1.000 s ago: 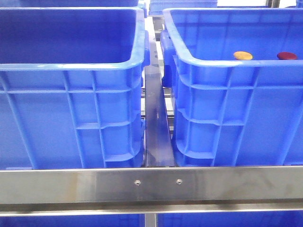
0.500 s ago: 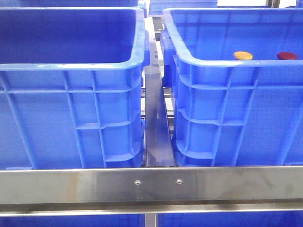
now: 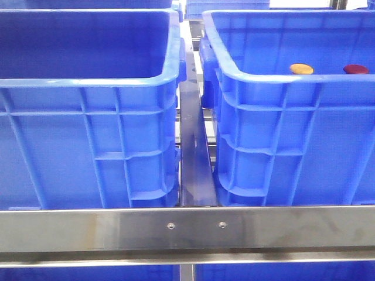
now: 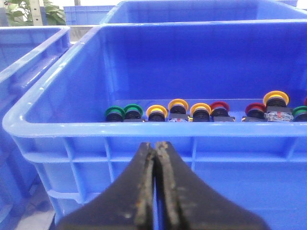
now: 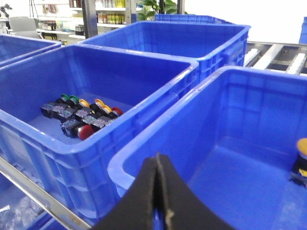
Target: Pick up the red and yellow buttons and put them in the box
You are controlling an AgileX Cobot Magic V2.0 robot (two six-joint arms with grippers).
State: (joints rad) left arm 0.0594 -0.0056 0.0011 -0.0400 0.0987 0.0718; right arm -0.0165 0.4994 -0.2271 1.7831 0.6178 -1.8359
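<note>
Comparing the front view with the frames from a second and half a second back: no visible change, crates and discs sit in the same places. Nearest the camera, a steel rail (image 3: 187, 229) runs across the foot of the view. Behind it stand two blue crates side by side, the left crate (image 3: 88, 82) and the right crate (image 3: 281, 76), apart, with a dark metal strip (image 3: 193, 158) between them. Just over the right crate's near rim, the yellow button (image 3: 301, 69) and the red button (image 3: 355, 69) show, near each other, not touching. Neither arm appears in the front view. Left wrist view: left gripper (image 4: 156, 148) has its fingers pressed together with nothing between them, poised before a crate wall; inside that crate a row of push-buttons (image 4: 201, 112) with green, yellow and red caps. Right wrist view: right gripper (image 5: 157, 165) likewise closed and empty, over a crate rim.
</note>
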